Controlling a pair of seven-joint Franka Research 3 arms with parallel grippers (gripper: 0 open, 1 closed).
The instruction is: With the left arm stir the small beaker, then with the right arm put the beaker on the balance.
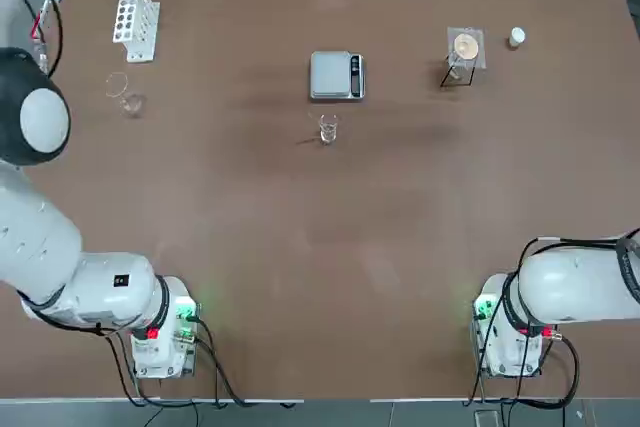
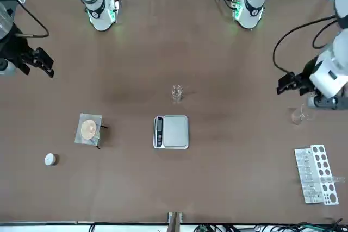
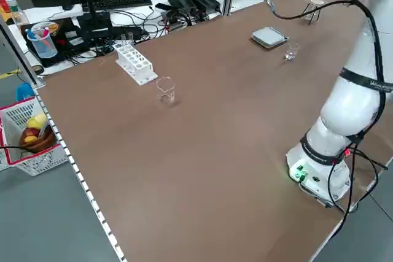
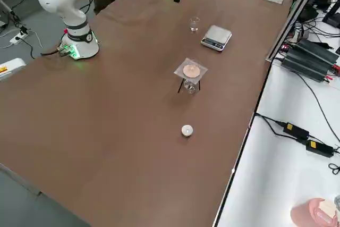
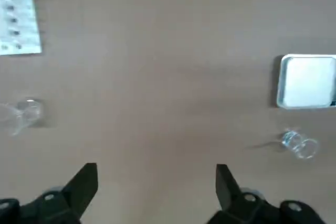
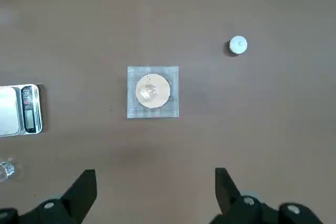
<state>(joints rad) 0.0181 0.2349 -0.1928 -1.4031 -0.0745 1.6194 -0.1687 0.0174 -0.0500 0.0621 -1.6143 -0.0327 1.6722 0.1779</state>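
Table [image 1: 320, 277]: brown top, spanning the whole overhead view; both arm bases stand on its near edge.
Left arm [image 1: 60, 267]: white, base with green lights at near left; reaches up along the left edge of the overhead view.
Right arm [image 1: 575, 287]: white, base with green lights at near right; upper part runs out of the overhead view at right.
Left gripper [image 5: 156, 182]: raised above the table, pointing down; fingers [image 5: 84, 184] spread wide, nothing between them; in its wrist view bare table lies between the fingers.
Right gripper [image 6: 155, 187]: raised above the right part of the table, pointing down; fingers [image 6: 84, 190] spread wide, nothing between them.
Test-tube rack [image 1: 135, 19]: white, far left of the table.
Balance [image 1: 337, 76]: silver-grey square, centre of the table toward the far edge; dark button strip on its right side in the overhead view; plate bare.
Clear stand [image 1: 464, 52]: round tan disc on top, far right; well apart from the balance.
Spouted glass vessel [image 1: 124, 95]: clear, far left, just nearer than the rack; below the left gripper's side of the table.
Small beaker [image 1: 327, 128]: clear glass, upright on the table; just near-side of the balance, apart from it, not on the plate; well apart from both grippers; right of the left gripper, left of the right gripper; seen at the edge of each wrist view.
Small white cap-like item [image 1: 516, 37]: far right, just beyond the stand toward the table's right edge.
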